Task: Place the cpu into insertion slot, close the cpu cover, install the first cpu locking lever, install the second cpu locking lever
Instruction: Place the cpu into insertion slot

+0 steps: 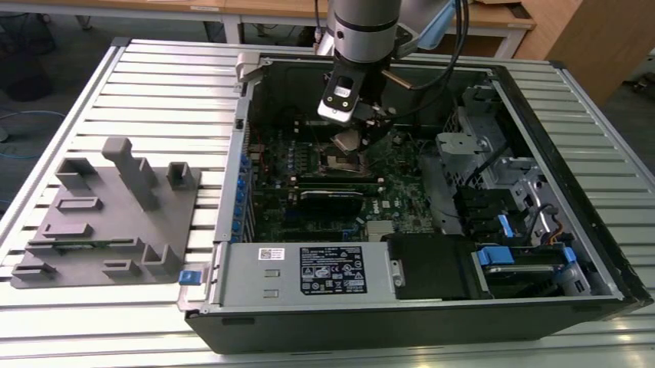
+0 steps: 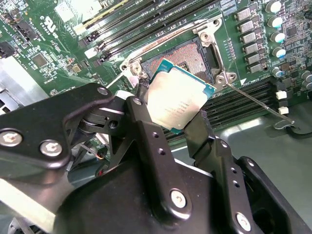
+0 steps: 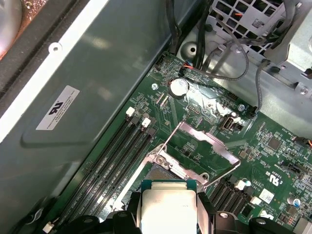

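Holding the cpu (image 2: pixel 178 100) above the insertion slot (image 2: pixel 187 56).
Pinching opposite edges with the gripper (image 2: pixel 170 114), leaving the underside free for seating.

Open computer case (image 1: pixel 409 322) on a slatted table (image 1: pixel 153 84), a moulded tray (image 1: pixel 103 222) beside it on the exterior view's left. Inside the case, the gripper (image 1: pixel 353 138) holds the cpu (image 2: pixel 178 95) tilted just above the insertion slot (image 2: pixel 187 56)
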### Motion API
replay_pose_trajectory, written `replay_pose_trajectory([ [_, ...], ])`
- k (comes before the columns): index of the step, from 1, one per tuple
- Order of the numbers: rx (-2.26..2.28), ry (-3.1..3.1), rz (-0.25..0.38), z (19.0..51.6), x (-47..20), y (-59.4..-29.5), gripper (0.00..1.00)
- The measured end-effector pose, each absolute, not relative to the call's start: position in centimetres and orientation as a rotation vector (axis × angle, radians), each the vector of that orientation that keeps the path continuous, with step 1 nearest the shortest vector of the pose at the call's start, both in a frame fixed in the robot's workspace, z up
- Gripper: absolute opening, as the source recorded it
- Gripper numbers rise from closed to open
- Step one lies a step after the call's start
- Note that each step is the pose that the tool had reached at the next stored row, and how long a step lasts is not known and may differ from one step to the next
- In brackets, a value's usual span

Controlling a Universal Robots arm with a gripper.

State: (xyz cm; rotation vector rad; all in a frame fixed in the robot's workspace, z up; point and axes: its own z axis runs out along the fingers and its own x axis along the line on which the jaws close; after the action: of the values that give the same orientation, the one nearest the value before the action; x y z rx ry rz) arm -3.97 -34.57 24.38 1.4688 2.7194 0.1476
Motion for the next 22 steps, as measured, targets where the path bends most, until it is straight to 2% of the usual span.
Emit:
replay_pose_trajectory([
  [22,1.507,2.697,0.147,24.37,-3.97,-34.57,0.54],
])
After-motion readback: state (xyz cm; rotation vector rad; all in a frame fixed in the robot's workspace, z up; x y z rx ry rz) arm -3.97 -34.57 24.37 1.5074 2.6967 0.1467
